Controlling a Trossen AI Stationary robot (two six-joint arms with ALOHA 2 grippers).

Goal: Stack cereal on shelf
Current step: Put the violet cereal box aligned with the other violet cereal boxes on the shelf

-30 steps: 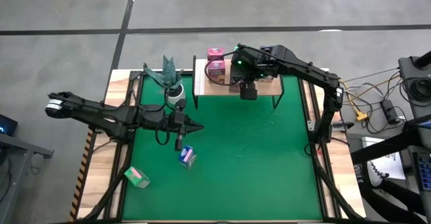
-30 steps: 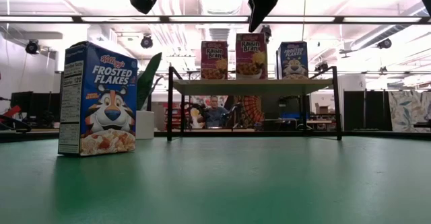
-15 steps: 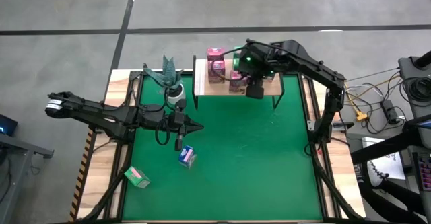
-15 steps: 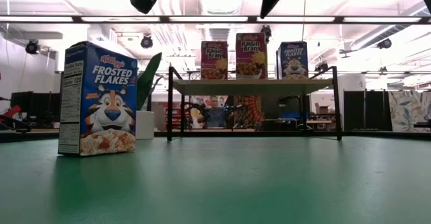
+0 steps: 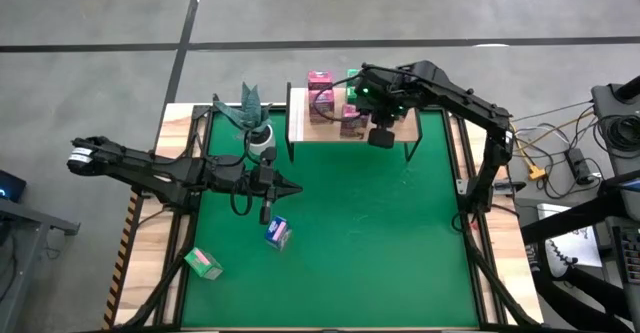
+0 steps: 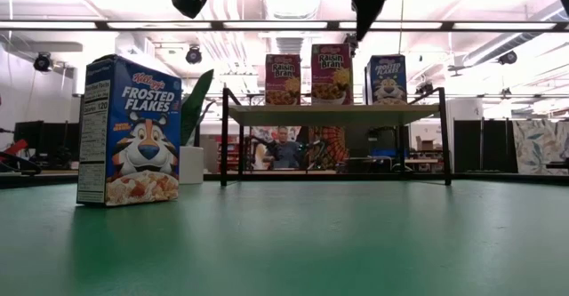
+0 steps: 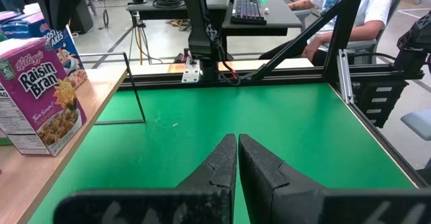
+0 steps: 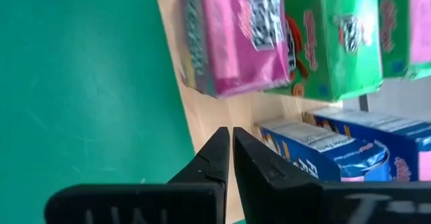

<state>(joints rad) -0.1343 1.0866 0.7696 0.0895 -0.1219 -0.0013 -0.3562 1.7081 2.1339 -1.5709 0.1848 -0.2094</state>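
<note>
Cereal boxes are seen in two groups. On the shelf (image 5: 350,125), at the far edge of the green mat (image 5: 370,243), pink boxes (image 5: 322,101) stand toward its left end, with green boxes packed close behind them and blue boxes beside them, nearer its right end, in the right wrist view. In the low view two Raisin Bran boxes (image 6: 283,79) and a Frosted Flakes box (image 6: 388,79) are lined up along the front of the shelf, leaving its right end bare. Off the shelf, a blue box (image 5: 278,232) stands upright on the left part of the mat, and a green box (image 5: 204,264) lies near the mat's front left corner. The middle and right of the mat are open.

The right gripper (image 5: 380,136) is held above the shelf's front edge, just right of the pink boxes and touching none; its fingers (image 8: 217,158) are pressed together with nothing between them. The left gripper (image 5: 292,187) is held over the left part of the mat, just behind the upright blue box and well apart from the shelf; its fingers (image 7: 225,163) are likewise closed on nothing.

A potted plant (image 5: 252,118) stands beside the shelf's left post. A seated person (image 6: 283,150) is visible beyond the table, beneath the shelf board.
</note>
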